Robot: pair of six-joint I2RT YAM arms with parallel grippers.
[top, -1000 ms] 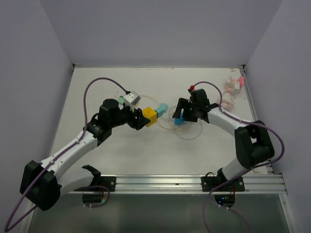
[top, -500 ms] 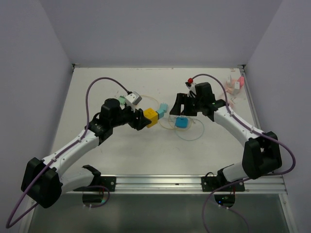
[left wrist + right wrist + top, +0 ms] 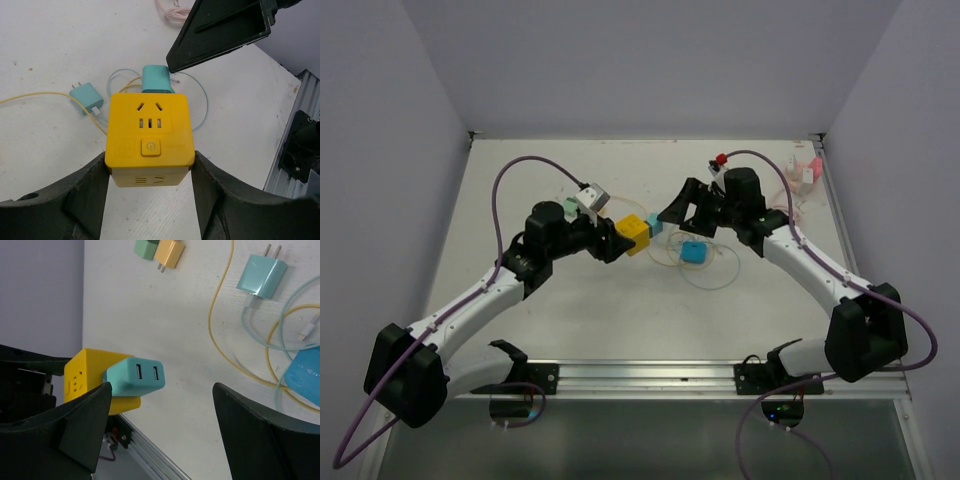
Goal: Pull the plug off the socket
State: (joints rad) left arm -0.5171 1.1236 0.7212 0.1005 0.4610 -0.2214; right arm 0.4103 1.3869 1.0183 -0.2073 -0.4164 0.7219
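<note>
Above the middle of the bench (image 3: 620,310), the left end effector (image 3: 616,243) was clenched on the yellow socket (image 3: 149,137), a finger pressed to each side of it. Its lower face showed between those fingers. The teal plug (image 3: 136,377) sat in the socket's far face, its prongs buried and out of sight. The right end effector (image 3: 682,216) was released, with its jaws spread wide either side of the plug. In the right wrist view one finger overlapped the socket's lower corner and appeared not to touch the plug.

A green plug (image 3: 146,248) and an orange plug (image 3: 171,254) were cut off at that view's top edge, and a blue block (image 3: 695,252) at its right edge. A loose teal charger (image 3: 262,276) lay among looping cables (image 3: 220,335) beneath the right arm. The near half of the bench lay bare. The left half, toward the wall, held the green and orange plugs.
</note>
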